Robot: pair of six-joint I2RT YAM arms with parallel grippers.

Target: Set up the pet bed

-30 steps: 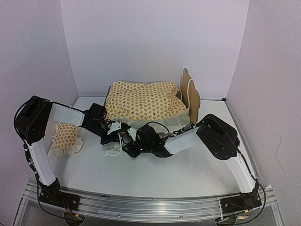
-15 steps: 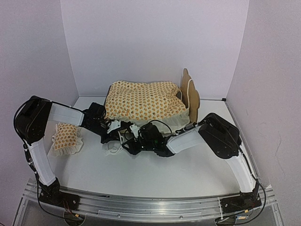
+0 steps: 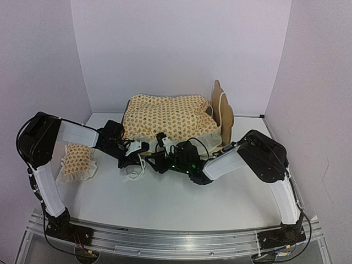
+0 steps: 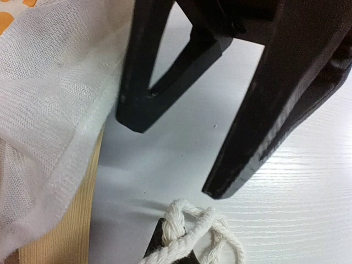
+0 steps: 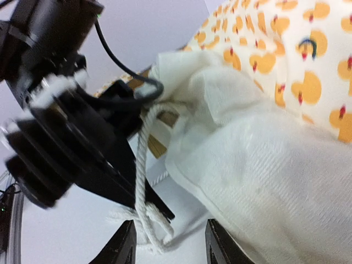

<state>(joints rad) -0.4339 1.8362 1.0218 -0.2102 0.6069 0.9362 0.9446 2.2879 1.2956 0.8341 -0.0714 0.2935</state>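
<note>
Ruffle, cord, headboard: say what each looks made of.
The ruffle: thin white woven cloth, matte, fine zigzag weave and stitched hem showing. The cord: white twisted rope, probably cotton, fuzzy strands. The headboard: light wood, seemingly, smooth tan face.

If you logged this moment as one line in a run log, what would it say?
left gripper: shut on white rope | right gripper: open, facing it | bedding: on pet bed | pillow: on table, apart

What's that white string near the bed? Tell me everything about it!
The white string is a twisted, cotton-looking cord. It runs from the white frill of the bedding down to loose loops on the table. The left gripper is shut on it near the loops. The right gripper hangs open close by, not holding it.
</note>
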